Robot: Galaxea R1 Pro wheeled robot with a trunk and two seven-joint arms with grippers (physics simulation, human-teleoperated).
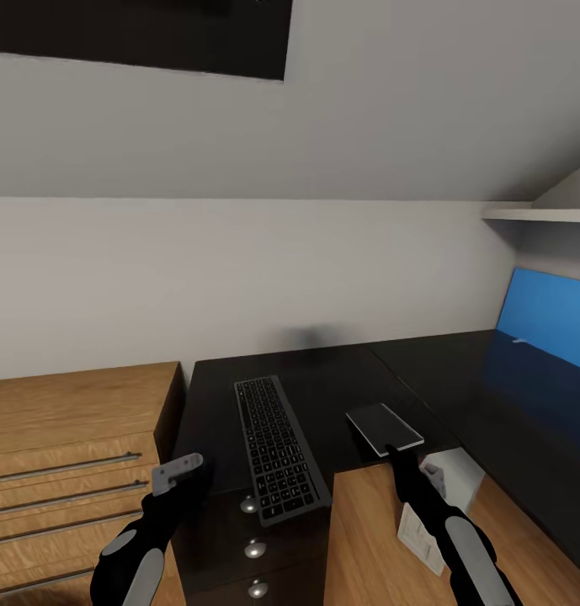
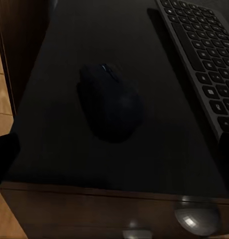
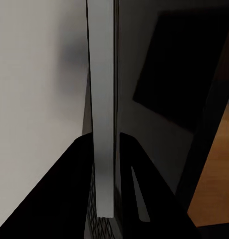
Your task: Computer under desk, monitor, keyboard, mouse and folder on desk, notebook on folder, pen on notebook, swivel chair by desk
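- head view: the desk stands against the white wall, with a wooden cabinet at its left side. the keyboard lies on the desk top, running from the wall side to the front edge, above the round knobs of the drawers.
- the right gripper is at the near edge of the notebook, which is over the desk to the right of the keyboard. a blue panel is on the far right wall.
- the left gripper is over the front left corner of the desk; i cannot tell if it is spread or pressed together.
- left wrist view: the mouse rests on the desk, just beside the keyboard and apart from it, near the front edge.
- right wrist view: the notebook is seen by its thin edge, pinched between the two dark fingers of the right gripper.
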